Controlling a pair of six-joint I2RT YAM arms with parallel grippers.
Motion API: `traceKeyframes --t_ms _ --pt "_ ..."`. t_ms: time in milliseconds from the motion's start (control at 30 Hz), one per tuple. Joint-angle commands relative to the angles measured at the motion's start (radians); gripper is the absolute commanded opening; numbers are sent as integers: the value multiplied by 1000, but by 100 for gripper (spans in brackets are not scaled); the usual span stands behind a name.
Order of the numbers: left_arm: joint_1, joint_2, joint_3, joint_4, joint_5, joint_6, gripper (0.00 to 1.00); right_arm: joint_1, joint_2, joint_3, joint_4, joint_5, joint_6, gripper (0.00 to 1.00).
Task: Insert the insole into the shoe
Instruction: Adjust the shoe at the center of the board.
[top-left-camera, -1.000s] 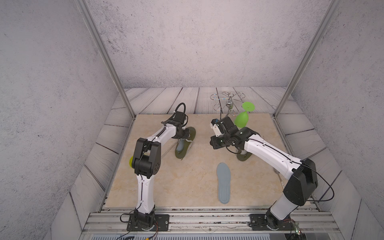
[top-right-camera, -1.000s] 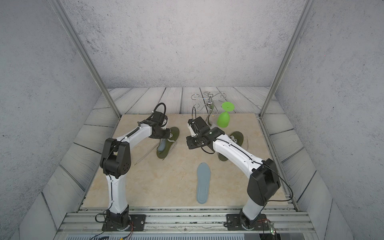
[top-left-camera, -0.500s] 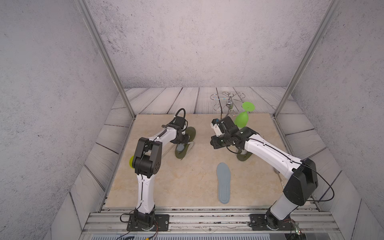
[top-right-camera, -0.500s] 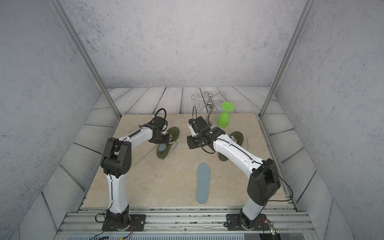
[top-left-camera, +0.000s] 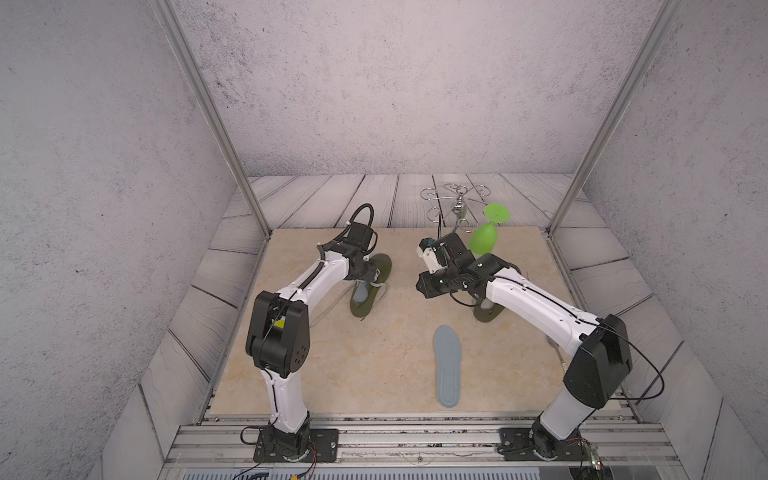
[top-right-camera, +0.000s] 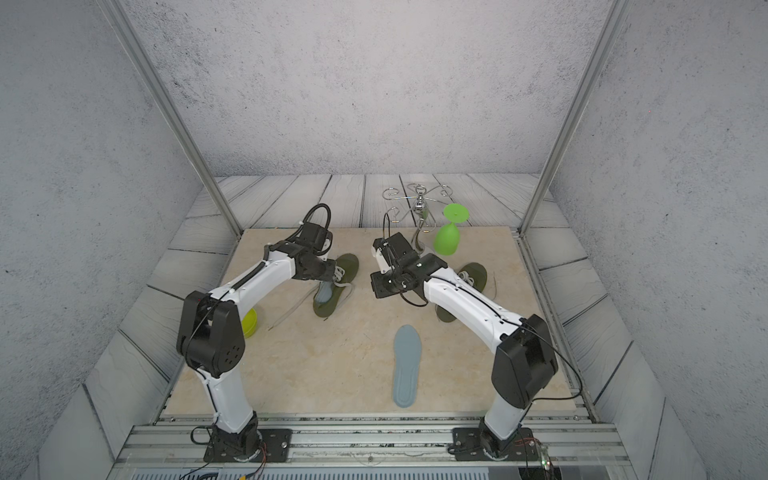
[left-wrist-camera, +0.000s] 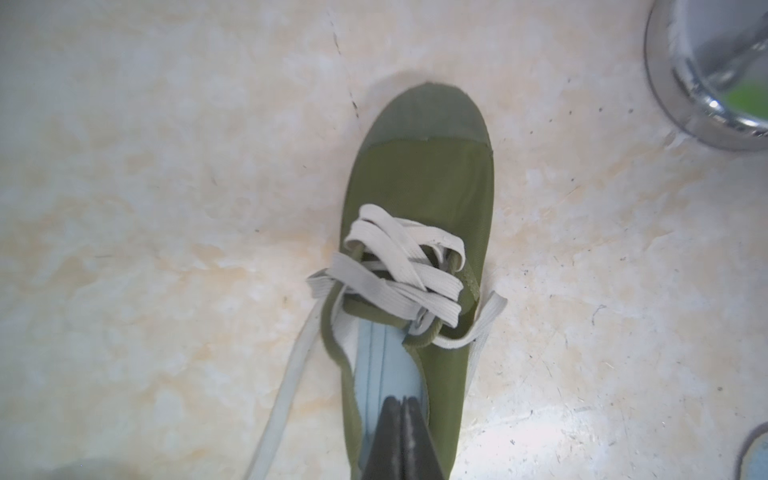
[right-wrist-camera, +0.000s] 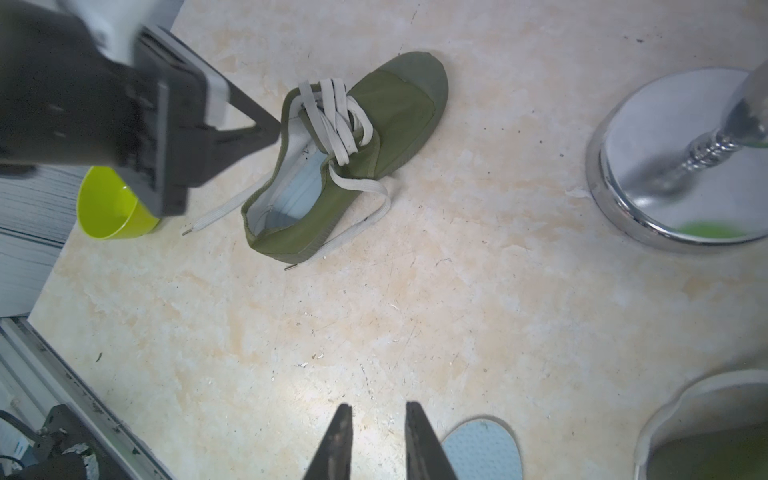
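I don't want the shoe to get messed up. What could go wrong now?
The shut left gripper points at the insole inside the shoe; pushing might bunch it under the laces or slide the shoe. Loose lace ends beside it might snag. The right arm is close to the hanging glass.

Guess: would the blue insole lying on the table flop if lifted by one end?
Probably yes: the blue insole looks thin and lies flat against the table. Likely light too, seeming foam-like. Being flat, it shouldn't roll.
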Motion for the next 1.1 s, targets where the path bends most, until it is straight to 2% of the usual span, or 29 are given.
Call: traceKeyframes --t_ms 0,100,200,400,667,1067 --pt "30 -31 -34 -77 10 11 6 29 118 83 1 4 -106 26" --pt "78 -62 -127 -53 103 -39 14 58 226 219 -47 13 -198 27" --pt "122 -124 -249 48 175 -96 17 76 325 342 -66 9 -239 27" --pt "216 -188 -360 145 336 -174 20 103 542 631 -146 -58 -266 29" --pt "263 -220 -404 172 385 -201 20 124 824 1009 -255 -109 -234 34" --pt "270 -217 -419 199 419 -215 20 121 925 1050 -129 -80 -216 40"
